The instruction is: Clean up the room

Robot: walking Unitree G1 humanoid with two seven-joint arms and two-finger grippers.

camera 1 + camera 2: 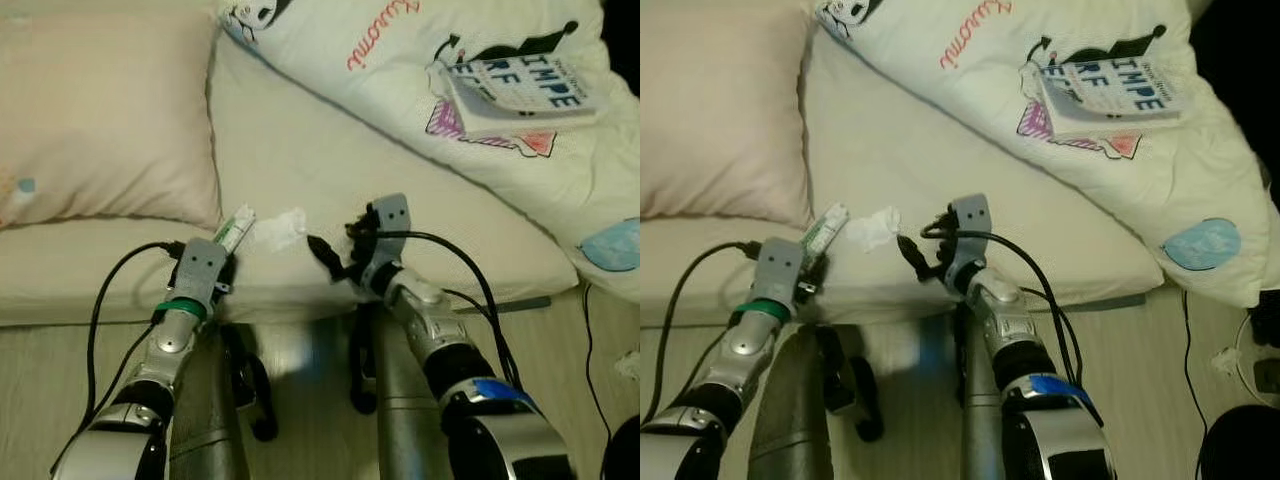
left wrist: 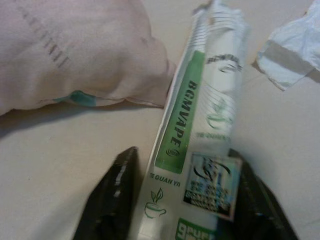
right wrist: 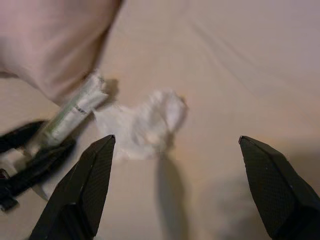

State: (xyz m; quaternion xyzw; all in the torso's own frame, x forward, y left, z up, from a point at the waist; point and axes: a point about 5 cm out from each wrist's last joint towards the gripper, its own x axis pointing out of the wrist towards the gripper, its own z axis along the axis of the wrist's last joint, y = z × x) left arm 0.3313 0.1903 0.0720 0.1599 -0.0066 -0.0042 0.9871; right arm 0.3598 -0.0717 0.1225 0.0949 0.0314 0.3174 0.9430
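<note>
A green-and-white wrapper lies on the bed beside the pink pillow, gripped between the left claw fingers. A crumpled tissue sits just beside it. The right claw hovers near the tissue, spread wide.

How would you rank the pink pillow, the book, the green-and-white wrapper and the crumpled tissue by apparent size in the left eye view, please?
1. Pink pillow, by far the largest.
2. Book lying on the printed duvet.
3. Green-and-white wrapper and crumpled tissue: these look about alike, and the left gripper hides part of the wrapper, so I would not rank them.
</note>
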